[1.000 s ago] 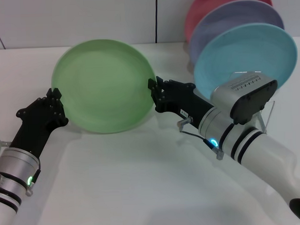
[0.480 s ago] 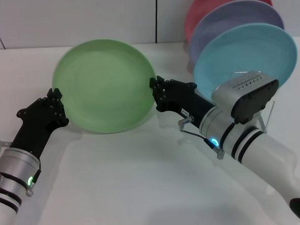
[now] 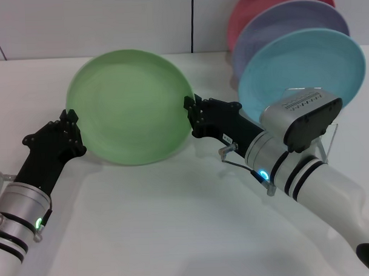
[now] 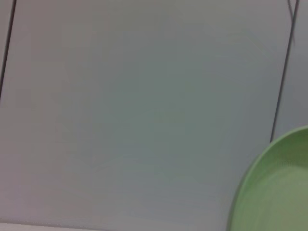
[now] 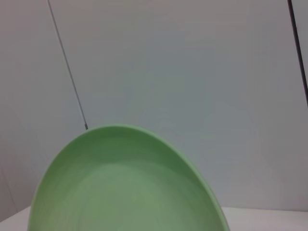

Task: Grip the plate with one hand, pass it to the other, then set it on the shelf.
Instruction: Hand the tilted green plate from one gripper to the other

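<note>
Here the green plate (image 3: 130, 106) stands tilted off the table, right gripper (image 3: 191, 113) pinching its three-o'clock rim for handover; the left gripper (image 3: 69, 127), at eight o'clock, grips it too.

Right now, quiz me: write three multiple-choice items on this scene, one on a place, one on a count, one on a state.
1. Where is the green plate?
A. between the two pincers
B. in the wire rack
C. flat on the table

2. How many plates stand in the rack?
A. one
B. three
C. five

3. How is the green plate oriented?
A. lying flat
B. upside down on the table
C. tilted up on edge, face toward the camera

Answers:
1. A: the left pincer is at one rim and the right pincer at the opposite rim.
2. B: a blue plate, a lavender plate and a pink plate stand there.
3. C: its whole round face shows above the table.
</note>
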Controlling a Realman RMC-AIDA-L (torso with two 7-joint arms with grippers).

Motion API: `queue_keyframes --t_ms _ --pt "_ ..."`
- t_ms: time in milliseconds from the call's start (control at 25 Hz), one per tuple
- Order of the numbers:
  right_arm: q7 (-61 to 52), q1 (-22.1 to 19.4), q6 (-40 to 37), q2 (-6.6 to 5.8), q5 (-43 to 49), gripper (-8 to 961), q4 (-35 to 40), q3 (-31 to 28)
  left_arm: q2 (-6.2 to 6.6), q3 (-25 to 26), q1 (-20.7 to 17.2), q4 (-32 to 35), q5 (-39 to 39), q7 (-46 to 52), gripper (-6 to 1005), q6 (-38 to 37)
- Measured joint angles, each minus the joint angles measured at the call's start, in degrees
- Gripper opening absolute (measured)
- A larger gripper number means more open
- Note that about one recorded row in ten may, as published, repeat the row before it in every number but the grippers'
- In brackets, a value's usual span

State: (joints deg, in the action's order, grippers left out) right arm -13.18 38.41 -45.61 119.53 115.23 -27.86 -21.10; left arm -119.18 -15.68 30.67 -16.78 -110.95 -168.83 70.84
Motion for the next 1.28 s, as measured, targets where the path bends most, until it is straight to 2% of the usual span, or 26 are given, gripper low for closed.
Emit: queue_keyframes --t_ms 1280 --pt "0.0 0.0 0.0 -0.09 0.0 56 0.0 0.1 0.00 0.7 0.2 0.1 0.9 0.0 85 -0.4"
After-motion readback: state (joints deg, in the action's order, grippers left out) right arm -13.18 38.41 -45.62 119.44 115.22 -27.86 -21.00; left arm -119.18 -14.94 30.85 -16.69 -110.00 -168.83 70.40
